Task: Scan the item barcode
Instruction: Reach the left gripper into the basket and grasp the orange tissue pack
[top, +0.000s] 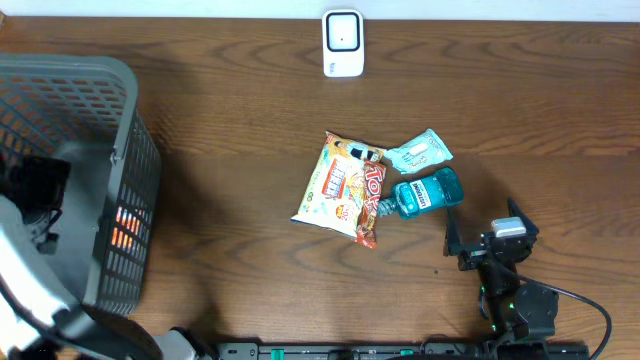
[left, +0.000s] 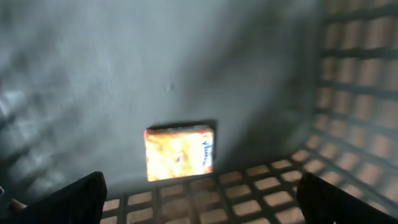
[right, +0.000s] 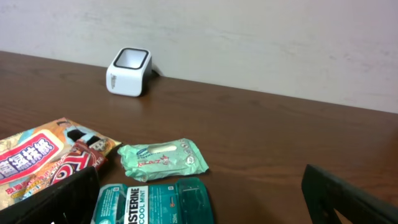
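I am taking the mouthwash bottle (top: 425, 192) as the likely item to scan, since it is lying on its side on the bench (top: 220, 90) just ahead of the right pincer (top: 481, 222). Its cap end is touching the candy bar (top: 370, 205) and the snack bag (top: 335, 185), and a green packet (top: 420, 152) is lying just beyond it. I am expecting it to behave as stiff, smooth plastic with some weight of liquid inside, so it may slip or roll. I am planning to grip across the flat body near the middle, keeping the label clear. I cannot make out a barcode from here.

The right arm is sitting low over the bench, its pincer spread wide and empty, pointing past the bottle toward the white scanner (top: 342, 43) at the far edge. The left arm is reaching down inside the grey basket (top: 130, 100), its pincer (left: 202, 186) also spread wide, hanging above an orange box (left: 179, 152) on the basket floor.
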